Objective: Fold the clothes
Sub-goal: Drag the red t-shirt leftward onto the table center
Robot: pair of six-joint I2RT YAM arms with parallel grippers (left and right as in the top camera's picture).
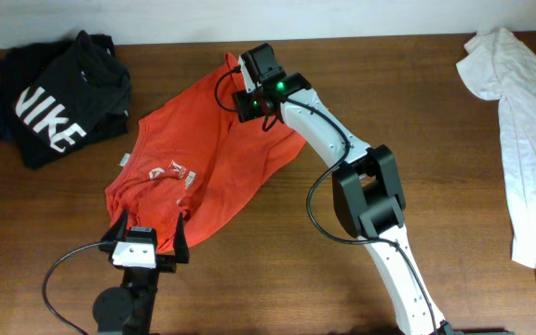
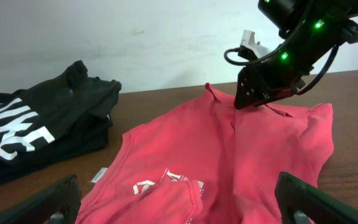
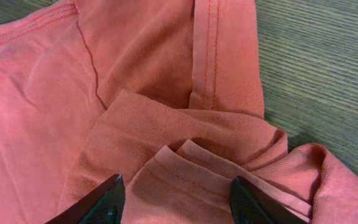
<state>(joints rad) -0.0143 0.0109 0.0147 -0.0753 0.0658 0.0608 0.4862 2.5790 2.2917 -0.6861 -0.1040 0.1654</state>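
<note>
The red-orange T-shirt [image 1: 207,154] lies crumpled on the wooden table, with its small white logo [image 1: 173,174] facing up near the front. My left gripper [image 1: 149,234] is open at the shirt's near edge; in the left wrist view its fingers [image 2: 179,208] stand wide apart around the logo area [image 2: 166,183]. My right gripper [image 1: 247,104] is low over the shirt's far edge. In the right wrist view its fingers [image 3: 176,194] are open and straddle a bunched fold with a stitched hem [image 3: 185,171]. The larger lettering is hidden.
A folded black shirt with white NIKE lettering [image 1: 54,102] lies at the back left and also shows in the left wrist view [image 2: 36,134]. A white garment [image 1: 529,130] lies spread along the right edge. The right arm [image 1: 366,191] reaches across the middle.
</note>
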